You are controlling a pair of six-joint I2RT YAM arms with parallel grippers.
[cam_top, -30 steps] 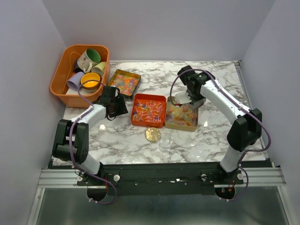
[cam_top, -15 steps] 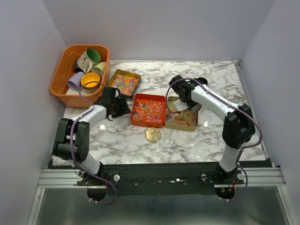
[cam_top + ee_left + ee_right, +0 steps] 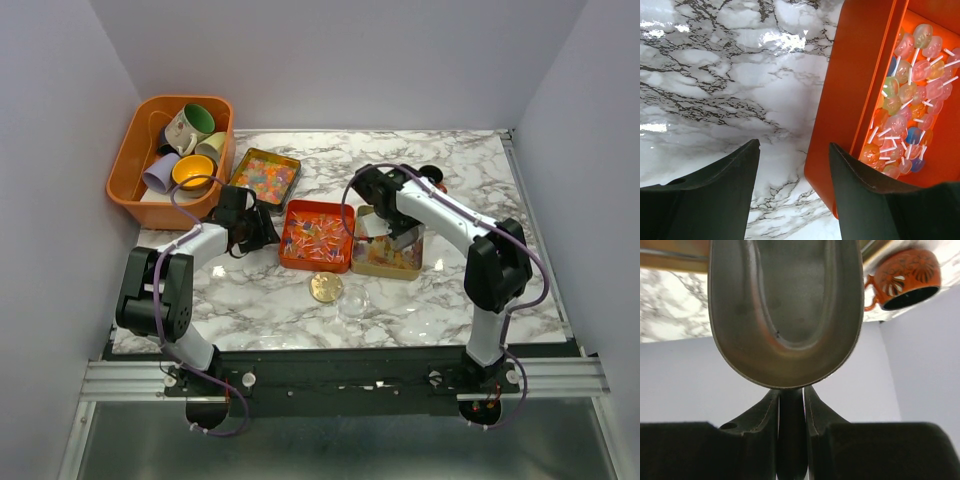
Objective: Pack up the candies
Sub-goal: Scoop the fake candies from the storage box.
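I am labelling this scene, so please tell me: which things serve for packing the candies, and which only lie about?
For the job: candies, orange tray, gold tray, scoop held by the right claw, open left claw.
Lying about: bin, mugs, gold disc, orange cup.

I work in a robot test cell, a lab bench rather than a home or a shop. Plain pale walls [image 3: 340,60] box in the table [image 3: 470,170] along its far, left and right edges. Along the near edge runs a bare aluminium rail [image 3: 100,378], where my left arm [image 3: 197,243] and right arm [image 3: 455,213] are bolted with their cables exposed. The marble-patterned top has an orange bin [image 3: 122,165] of mugs [image 3: 192,172] at its far left corner.
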